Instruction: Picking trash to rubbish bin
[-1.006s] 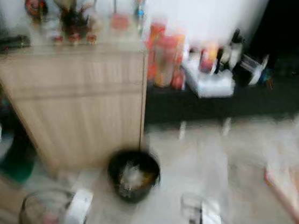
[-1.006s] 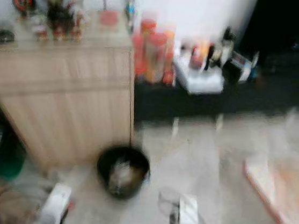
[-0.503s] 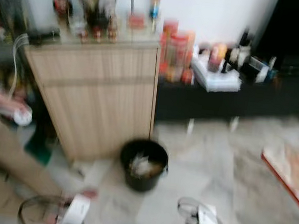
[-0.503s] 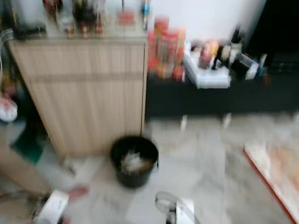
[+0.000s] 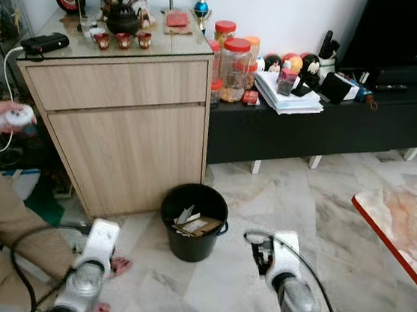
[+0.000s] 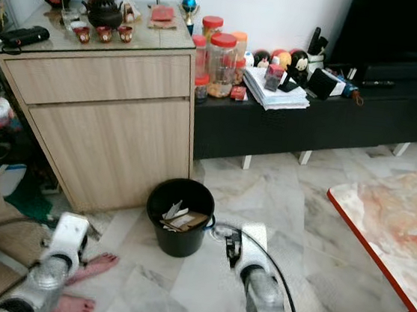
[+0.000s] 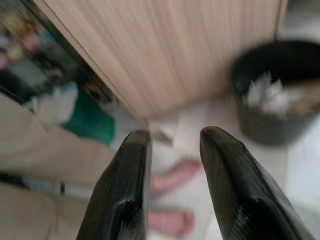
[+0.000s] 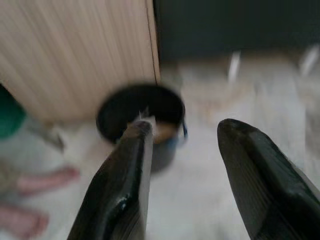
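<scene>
A black rubbish bin (image 5: 192, 249) stands on the marble floor at the front corner of a wooden cabinet. Paper and cardboard trash (image 5: 192, 222) lies inside it. My right gripper (image 5: 261, 254) hangs low just right of the bin. In the right wrist view that gripper (image 8: 185, 127) is open and empty, with the bin (image 8: 112, 107) beyond its fingers. My left gripper (image 7: 172, 137) is also open and empty, low to the left of the bin (image 7: 250, 125), near the cabinet's foot.
A person stands at the left with a white object in one hand (image 5: 6, 116) and bare feet (image 5: 117, 266) near my left arm. The wooden cabinet (image 5: 128, 132) rises behind the bin. A black low bench (image 5: 332, 129) carries jars and papers. A red-edged marble table (image 5: 405, 220) juts in at right.
The camera has swung and steadied, so the blurred picture is now sharp. The person is still in view at the left. Both arms stay low on either side of the bin.
</scene>
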Controlling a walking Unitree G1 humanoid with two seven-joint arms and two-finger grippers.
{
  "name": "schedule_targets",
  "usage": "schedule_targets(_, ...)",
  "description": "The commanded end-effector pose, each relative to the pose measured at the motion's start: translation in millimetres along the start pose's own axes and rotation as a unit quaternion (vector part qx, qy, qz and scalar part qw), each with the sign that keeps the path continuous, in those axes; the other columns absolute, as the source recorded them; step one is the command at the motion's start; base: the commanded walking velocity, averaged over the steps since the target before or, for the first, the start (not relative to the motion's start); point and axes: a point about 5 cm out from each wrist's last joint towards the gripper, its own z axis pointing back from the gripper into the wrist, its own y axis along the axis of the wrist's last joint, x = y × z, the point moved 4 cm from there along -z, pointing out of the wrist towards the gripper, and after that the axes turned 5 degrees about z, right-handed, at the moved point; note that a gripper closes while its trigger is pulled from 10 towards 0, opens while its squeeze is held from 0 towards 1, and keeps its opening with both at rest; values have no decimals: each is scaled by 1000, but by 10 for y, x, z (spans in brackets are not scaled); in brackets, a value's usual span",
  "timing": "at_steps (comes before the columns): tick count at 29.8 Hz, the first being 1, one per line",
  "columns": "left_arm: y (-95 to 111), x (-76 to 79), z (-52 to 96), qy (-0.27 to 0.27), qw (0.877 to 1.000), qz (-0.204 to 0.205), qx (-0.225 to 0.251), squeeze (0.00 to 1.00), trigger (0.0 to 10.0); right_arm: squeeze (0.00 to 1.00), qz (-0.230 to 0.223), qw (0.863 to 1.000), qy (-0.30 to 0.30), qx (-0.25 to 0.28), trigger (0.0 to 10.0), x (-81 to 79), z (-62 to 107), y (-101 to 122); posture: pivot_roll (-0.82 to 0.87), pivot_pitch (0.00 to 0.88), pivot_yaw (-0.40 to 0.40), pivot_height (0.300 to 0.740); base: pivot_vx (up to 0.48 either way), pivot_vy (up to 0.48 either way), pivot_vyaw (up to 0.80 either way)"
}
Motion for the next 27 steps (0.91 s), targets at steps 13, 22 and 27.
schedule_targets(13,1418,-33,-107,21,965,28,260,0,10000,0,-10,969,3,246,10000,-79,-218,1516,33,0,40,740,0,0,0)
schedule_targets(22,1575,-44,-78,21,957,37,287,0,10000,0,-4,967,7,253,10000,-87,-208,1545,35,3,43,740,0,0,-582)
schedule_targets(27,1564,-53,-70,23,957,40,287,0,10000,0,-6,967,4,254,10000,-72,-205,1548,38,5,42,740,0,0,-763)
